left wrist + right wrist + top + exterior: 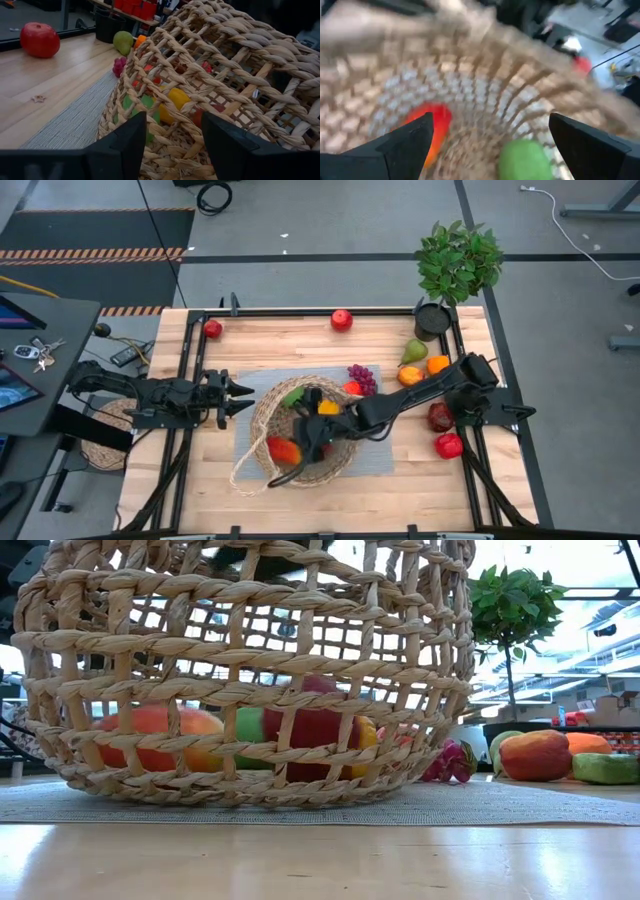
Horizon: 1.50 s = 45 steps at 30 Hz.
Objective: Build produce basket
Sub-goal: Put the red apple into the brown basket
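Note:
The tan wicker basket (300,435) stands on a grey mat (375,450), with a loop handle lying toward the near edge. Inside it lie a red-orange mango (284,449), a green fruit (295,394) and a yellow pepper (328,407). My right gripper (491,130) is open and reaches in over the basket's opening from the right, above the mango (432,127) and a green fruit (522,160), holding nothing. My left gripper (172,145) is open and level, just outside the basket's left wall (200,90). Whether it touches the wall, I cannot tell.
Outside the basket are purple grapes (362,377), a pear (413,352), oranges (437,364), two red apples on the right (449,445), and two at the far edge (342,320) (213,328). A potted plant (458,265) stands at the far right corner.

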Each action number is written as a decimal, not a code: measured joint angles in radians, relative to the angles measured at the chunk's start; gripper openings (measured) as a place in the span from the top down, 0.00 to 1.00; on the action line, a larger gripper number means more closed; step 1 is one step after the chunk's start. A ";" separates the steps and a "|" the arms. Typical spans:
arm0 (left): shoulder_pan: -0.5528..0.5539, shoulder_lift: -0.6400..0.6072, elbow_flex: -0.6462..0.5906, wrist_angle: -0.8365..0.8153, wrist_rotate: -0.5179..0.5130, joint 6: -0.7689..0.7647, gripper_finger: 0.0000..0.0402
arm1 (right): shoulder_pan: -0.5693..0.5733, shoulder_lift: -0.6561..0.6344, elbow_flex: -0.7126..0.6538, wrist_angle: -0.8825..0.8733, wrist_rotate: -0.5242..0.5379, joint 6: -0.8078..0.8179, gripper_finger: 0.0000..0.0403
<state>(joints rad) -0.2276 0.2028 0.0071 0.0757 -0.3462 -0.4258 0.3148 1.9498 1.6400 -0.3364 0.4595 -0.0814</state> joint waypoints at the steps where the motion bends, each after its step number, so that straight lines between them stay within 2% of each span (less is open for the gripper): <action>1: 0.000 0.000 0.000 0.000 0.000 0.000 0.51 | 0.001 -0.006 0.025 -0.011 0.009 0.000 0.01; 5: 0.000 0.000 0.000 0.000 0.000 0.000 0.52 | 0.007 -0.040 0.083 -0.075 0.021 0.023 0.02; 17: 0.000 0.000 0.000 0.001 0.000 0.000 0.51 | -0.001 -0.207 0.083 -0.279 0.142 0.133 0.04; 25: 0.000 0.000 0.000 0.001 0.000 0.000 0.51 | 0.001 -0.331 0.082 -0.528 0.289 0.314 0.04; 32: 0.000 0.000 0.000 0.001 0.000 0.000 0.52 | -0.026 -0.408 0.082 -0.759 0.338 0.509 0.04; 39: 0.000 0.000 0.000 0.001 0.000 0.000 0.51 | -0.032 -0.464 0.034 -0.998 0.341 0.732 0.04; 45: 0.000 0.000 0.000 0.001 0.000 0.000 0.51 | -0.053 -0.561 -0.094 -1.034 0.277 0.855 0.04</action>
<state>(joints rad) -0.2277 0.2027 0.0071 0.0769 -0.3462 -0.4255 0.2620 1.3886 1.5458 -1.3707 0.7361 0.7740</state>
